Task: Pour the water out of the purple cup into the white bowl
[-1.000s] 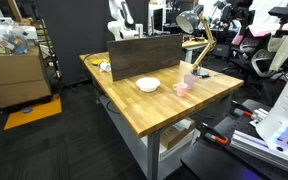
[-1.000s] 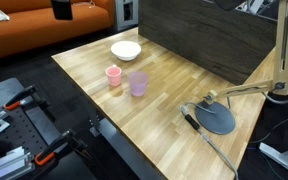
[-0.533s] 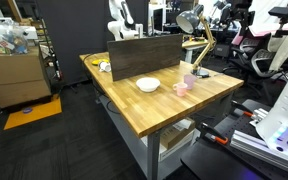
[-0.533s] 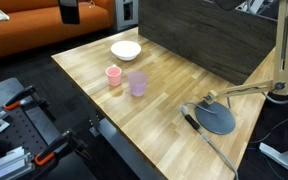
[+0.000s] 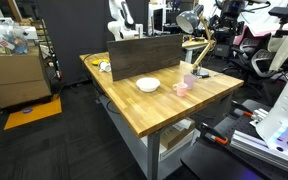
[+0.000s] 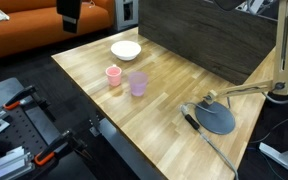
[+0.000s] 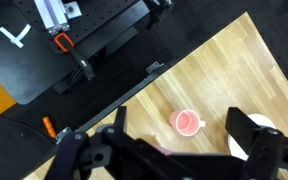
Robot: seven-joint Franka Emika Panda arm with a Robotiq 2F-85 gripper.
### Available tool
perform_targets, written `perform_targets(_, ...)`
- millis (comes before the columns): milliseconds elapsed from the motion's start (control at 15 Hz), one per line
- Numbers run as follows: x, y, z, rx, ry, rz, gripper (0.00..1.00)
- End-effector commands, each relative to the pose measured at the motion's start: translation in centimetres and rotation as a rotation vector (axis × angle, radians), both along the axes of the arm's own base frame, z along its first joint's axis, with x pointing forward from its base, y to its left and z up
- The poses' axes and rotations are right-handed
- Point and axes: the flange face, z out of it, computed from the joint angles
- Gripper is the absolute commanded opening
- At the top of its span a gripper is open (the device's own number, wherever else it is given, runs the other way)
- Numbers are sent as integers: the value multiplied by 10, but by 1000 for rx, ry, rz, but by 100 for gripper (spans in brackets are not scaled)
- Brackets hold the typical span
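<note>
I see a pink cup [image 6: 113, 75] standing on a wooden table [image 6: 169, 95]. A desk lamp [image 6: 216, 117] with a round dark base sits on the table too, well apart from the cup. A dark board [image 6: 199, 35] stands up along one side. An orange couch [image 6: 29, 32] is behind the table.

Wooden table [image 6: 174, 95], dark backboard [image 6: 199, 35], desk lamp [image 6: 216, 118]; orange sofa [image 6: 24, 30] behind.

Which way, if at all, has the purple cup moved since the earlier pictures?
No. The purple cup stands in the same spot in an exterior view, beside the pink cup and just as far from the lamp base as before.
</note>
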Motion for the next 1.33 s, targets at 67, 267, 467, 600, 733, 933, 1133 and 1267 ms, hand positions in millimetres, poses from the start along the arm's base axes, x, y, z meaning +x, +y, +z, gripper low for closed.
perform_targets(67, 44, -18, -21, 24, 121, -212, 100)
perform_targets(267, 42, -16, -26, 9, 112, -174, 100)
perform_targets(467, 44, -18, -25, 7, 116, -188, 100)
perform_targets(600, 44, -18, -25, 7, 115, -190, 100)
perform_targets(733, 49, -23, -33, 52, 147, -263, 100)
perform_targets(933, 56, -44, -69, 112, 232, -407, 100)
perform_targets(1133, 56, -83, -111, 149, 288, -561, 100)
perform_targets(1267, 57, -101, -132, 188, 329, -662, 100)
